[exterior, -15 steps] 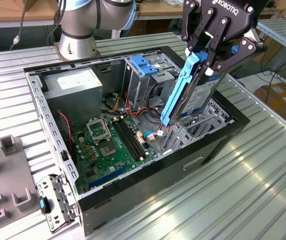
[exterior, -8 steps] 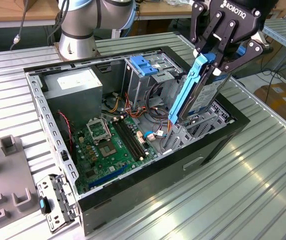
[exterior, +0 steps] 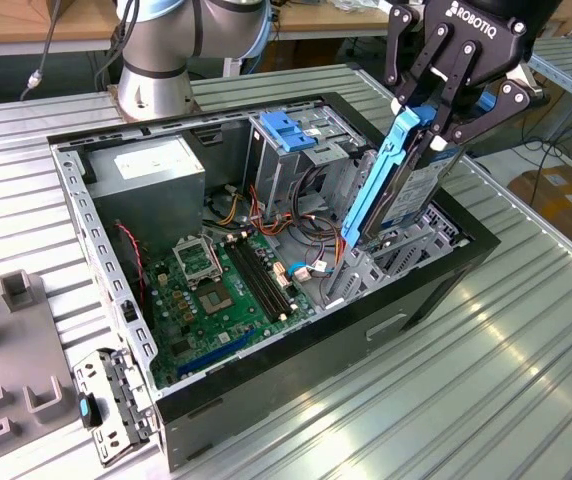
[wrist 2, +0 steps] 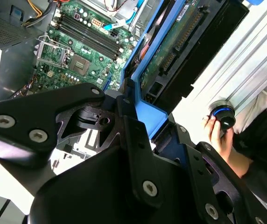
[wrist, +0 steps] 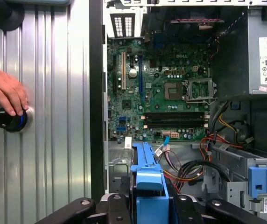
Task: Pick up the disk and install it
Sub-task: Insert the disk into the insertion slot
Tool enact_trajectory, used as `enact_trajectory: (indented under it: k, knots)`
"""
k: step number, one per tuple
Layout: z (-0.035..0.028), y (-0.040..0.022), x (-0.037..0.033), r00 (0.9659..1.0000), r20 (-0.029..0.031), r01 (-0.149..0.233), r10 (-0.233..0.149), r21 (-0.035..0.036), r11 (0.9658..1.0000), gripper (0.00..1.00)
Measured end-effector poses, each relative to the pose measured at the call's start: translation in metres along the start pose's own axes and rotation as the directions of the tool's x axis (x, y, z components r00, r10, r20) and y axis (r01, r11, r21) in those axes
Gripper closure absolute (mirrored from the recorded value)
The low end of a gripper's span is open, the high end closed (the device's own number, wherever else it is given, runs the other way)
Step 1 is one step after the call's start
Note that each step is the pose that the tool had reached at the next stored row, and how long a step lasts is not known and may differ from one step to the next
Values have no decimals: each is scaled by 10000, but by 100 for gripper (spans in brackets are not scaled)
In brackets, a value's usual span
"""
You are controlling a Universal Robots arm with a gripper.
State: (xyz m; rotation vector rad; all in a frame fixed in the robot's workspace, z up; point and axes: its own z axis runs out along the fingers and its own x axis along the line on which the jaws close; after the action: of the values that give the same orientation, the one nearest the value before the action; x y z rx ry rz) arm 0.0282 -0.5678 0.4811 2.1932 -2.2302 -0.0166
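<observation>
My gripper point(exterior: 424, 125) is shut on the disk point(exterior: 406, 185), a silver drive with bright blue side rails. I hold it tilted steeply over the open computer case point(exterior: 366, 335), on the exterior view's right. Its lower end dips toward the metal drive bay point(exterior: 421, 250) by the case's front wall. In the second wrist view the disk point(wrist 2: 171, 46) shows its green circuit side, and the black fingers point(wrist 2: 133, 135) clamp its blue end. The first wrist view looks down the blue rail point(wrist: 147, 172) onto the motherboard point(wrist: 166, 93).
A grey power supply box point(exterior: 156, 175) and a drive cage with a blue latch point(exterior: 286, 130) sit in the case's back. Loose cables point(exterior: 311, 235) lie beside the bay. A person's hand rests on a black knob point(wrist: 10, 116) on the ribbed table. A grey fixture point(exterior: 6, 360) stands at the exterior view's left.
</observation>
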Motion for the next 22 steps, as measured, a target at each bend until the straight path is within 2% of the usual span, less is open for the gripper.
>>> enact_trajectory:
  k: [7,8,9,10,12,22]
  knots:
    - [5,-17,0,10000,1,2,-2,22,10000,63]
    - [38,-161,-8,10000,1,0,0,48,10000,63]
    - [164,-297,-21,10000,4,1,-1,85,10000,63]
    - [262,-355,-87,10000,-17,4,-4,127,9999,63]
    - [284,-373,-87,10000,-16,8,-7,128,9999,63]
    - [350,-374,-87,10000,-19,25,-24,127,9999,63]
